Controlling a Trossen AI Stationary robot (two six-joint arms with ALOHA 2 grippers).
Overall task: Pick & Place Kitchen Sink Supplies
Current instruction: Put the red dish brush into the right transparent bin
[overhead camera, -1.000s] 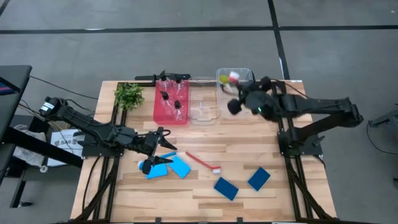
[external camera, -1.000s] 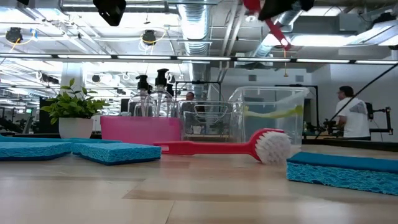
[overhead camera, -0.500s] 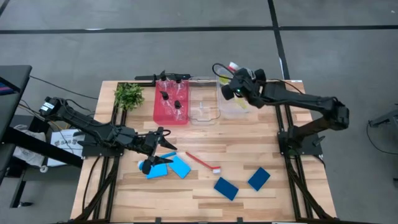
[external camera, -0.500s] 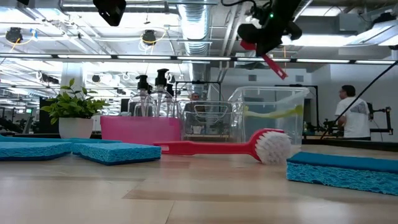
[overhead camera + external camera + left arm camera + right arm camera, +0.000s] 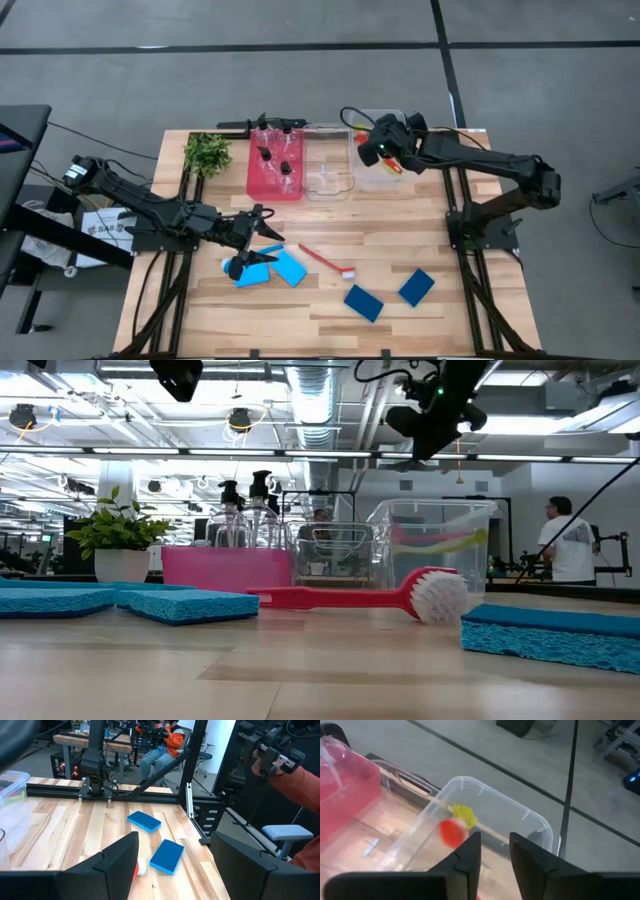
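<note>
Right gripper (image 5: 378, 150) sits over the clear bin (image 5: 384, 178) at about 1 o'clock on the table (image 5: 330, 300), my fingers (image 5: 468, 854) parted by a narrow gap with nothing between them. Red brush (image 5: 451, 833) is loose inside that bin, head next to the yellow-green brush (image 5: 463, 813); in the low view both show through the bin wall as pink and green streaks. Left gripper (image 5: 262, 232) hangs low at roughly 8 o'clock, jaws wide apart and empty, right above the light-blue sponges (image 5: 272, 267). Second red brush (image 5: 326, 260) lies flat near table centre, bristle end pointing to 5 o'clock, just beside those sponges. Two dark-blue sponges (image 5: 364, 302) lie at about 5 o'clock, near each other but apart. Pump bottles (image 5: 278, 150) stand in the pink bin (image 5: 256, 178) at 11 o'clock; another clear bin (image 5: 327, 172) sits between the pink one and mine. Plant (image 5: 207, 153) is at 10 o'clock by the table edge. Person (image 5: 566, 545) stands in the room behind, another person (image 5: 167, 740) in an orange top sits beyond the table in the left wrist view
</note>
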